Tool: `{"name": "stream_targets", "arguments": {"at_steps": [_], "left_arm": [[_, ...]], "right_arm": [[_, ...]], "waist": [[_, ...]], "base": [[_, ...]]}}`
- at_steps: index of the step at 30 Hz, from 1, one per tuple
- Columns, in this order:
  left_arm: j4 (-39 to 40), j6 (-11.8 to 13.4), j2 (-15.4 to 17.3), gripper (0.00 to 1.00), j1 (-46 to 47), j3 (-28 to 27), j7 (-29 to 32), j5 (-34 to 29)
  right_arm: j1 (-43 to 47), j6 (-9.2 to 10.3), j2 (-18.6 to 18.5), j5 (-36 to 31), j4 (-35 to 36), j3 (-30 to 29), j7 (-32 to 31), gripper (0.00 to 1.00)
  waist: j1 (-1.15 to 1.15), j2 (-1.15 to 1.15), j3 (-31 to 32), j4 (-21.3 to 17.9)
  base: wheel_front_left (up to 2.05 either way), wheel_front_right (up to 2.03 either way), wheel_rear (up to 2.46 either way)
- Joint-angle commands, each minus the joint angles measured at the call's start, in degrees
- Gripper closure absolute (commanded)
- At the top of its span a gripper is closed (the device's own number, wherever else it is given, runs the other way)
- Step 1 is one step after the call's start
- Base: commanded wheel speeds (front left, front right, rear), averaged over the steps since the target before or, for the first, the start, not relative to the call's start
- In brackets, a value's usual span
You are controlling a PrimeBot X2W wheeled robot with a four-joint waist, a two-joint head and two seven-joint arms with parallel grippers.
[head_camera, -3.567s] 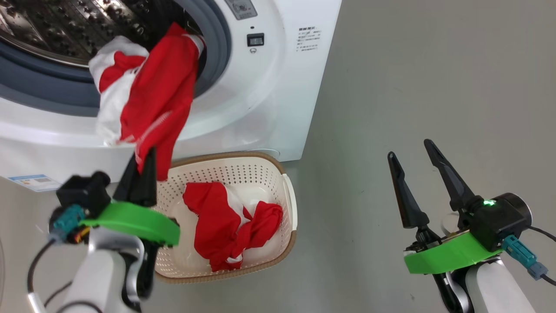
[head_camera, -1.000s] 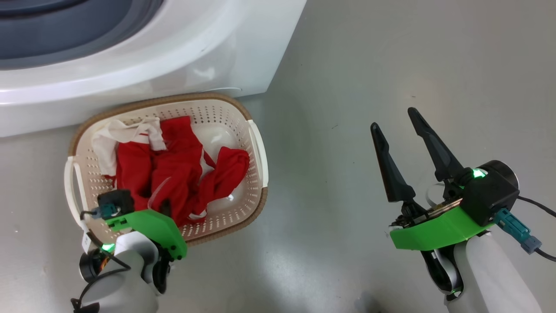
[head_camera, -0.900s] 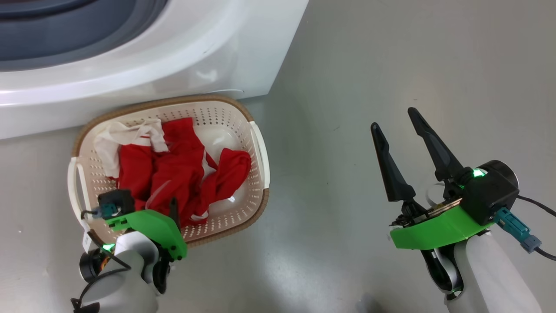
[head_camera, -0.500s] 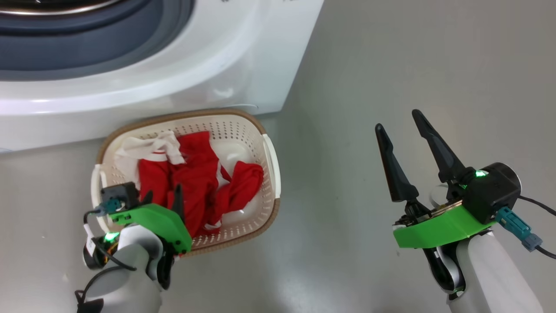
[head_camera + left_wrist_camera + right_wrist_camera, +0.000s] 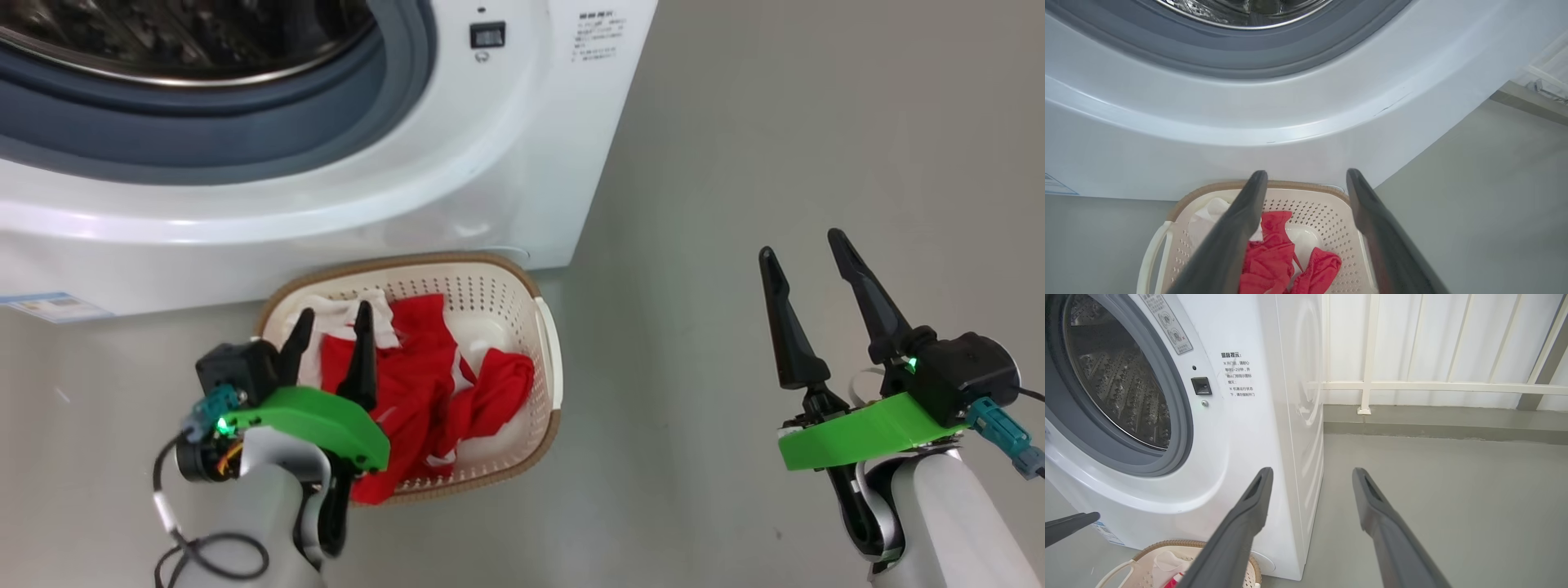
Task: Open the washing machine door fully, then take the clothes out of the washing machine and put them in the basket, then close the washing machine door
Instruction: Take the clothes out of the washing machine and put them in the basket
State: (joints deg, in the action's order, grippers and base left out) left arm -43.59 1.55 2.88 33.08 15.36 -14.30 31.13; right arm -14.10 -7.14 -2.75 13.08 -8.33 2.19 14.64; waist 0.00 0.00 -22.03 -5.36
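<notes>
The white washing machine (image 5: 490, 163) stands at the top, its steel drum (image 5: 204, 41) showing no clothes inside the grey ring. The washing machine door is out of view. On the floor just in front sits the cream basket (image 5: 457, 263) with the red and white clothes (image 5: 424, 384) lying in it. Above the basket's left part, my left gripper (image 5: 335, 314) is open and holds nothing. In the left wrist view the left gripper (image 5: 1306, 173) points at the machine's front over the basket (image 5: 1298, 184) and clothes (image 5: 1265, 261). My right gripper (image 5: 800, 245) hovers open over bare floor at the right.
A small blue label (image 5: 53, 306) is stuck low on the machine's front. In the right wrist view the machine's side (image 5: 1302, 416) faces grey floor (image 5: 1433, 490), with a white railed wall (image 5: 1412, 386) behind it. Grey floor runs to the right of the basket.
The left gripper has opened, let the red garment go into the basket and lifted clear of it. The head camera has tilted up, bringing the drum opening back in. The right arm has kept still.
</notes>
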Motion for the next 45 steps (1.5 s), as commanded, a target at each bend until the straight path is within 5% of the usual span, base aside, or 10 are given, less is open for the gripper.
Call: {"name": "stream_targets", "arguments": {"at_steps": [1,8,17,45], "left_arm": [[3.2,0.0,1.4,0.00,-2.0,-1.9,-0.7,-1.2],[19.5,-1.7,1.1,0.00,-10.1,-6.6,-0.7,-6.3],[30.8,0.6,0.7,0.00,-17.0,-11.0,-0.7,-13.8],[39.1,0.4,0.5,0.00,-33.9,-16.5,-0.7,-17.6]], "right_arm": [[0.8,-0.35,-0.1,-0.7,0.9,0.7,0.4,0.00],[1.6,-0.35,-0.1,-3.4,-1.0,0.0,0.4,0.00],[3.1,-0.35,-0.1,-5.4,-1.3,-2.3,0.4,0.00],[15.3,-0.35,-0.1,-7.3,3.6,-5.3,0.4,0.00]], "waist": [[0.00,0.00,2.1,1.1],[0.00,0.00,6.3,1.1],[0.00,0.00,11.2,1.4],[0.00,0.00,23.0,2.2]], "base": [[0.00,0.00,0.00],[0.00,0.00,0.00],[0.00,0.00,0.00],[0.00,0.00,0.00]]}}
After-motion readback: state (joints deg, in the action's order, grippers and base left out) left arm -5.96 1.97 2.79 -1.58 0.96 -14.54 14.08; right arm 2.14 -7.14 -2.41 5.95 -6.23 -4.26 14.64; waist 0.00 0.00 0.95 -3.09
